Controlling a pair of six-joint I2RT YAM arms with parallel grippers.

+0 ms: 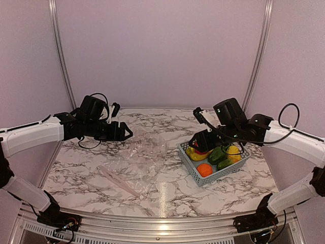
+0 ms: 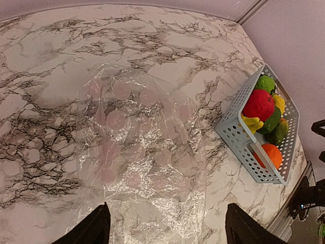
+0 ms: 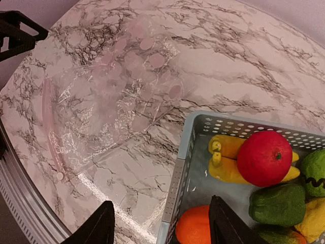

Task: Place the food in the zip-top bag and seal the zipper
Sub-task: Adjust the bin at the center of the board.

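Note:
The zip-top bag [image 1: 138, 161] lies flat and crinkled on the marble table, its zipper [image 1: 122, 182] along the near edge; the zipper [image 3: 46, 117] shows as a pinkish strip in the right wrist view. My left gripper [image 1: 122, 122] hovers open over the bag [image 2: 147, 168], fingers well apart, nothing between them. The food sits in the grey-blue basket [image 1: 216, 177]: red ball [image 3: 264, 157], bananas [image 3: 228, 158], orange [image 3: 195, 227], green pepper [image 3: 277, 203], melon [image 3: 315, 170]. My right gripper [image 3: 162, 201] is open above the basket's left wall [image 3: 175, 188], one finger outside, the other over the orange.
The basket [image 2: 237, 136] stands right of the bag with a strip of bare marble between them. Purple walls close off the back and sides. A metal rail [image 1: 152, 221] runs along the near table edge.

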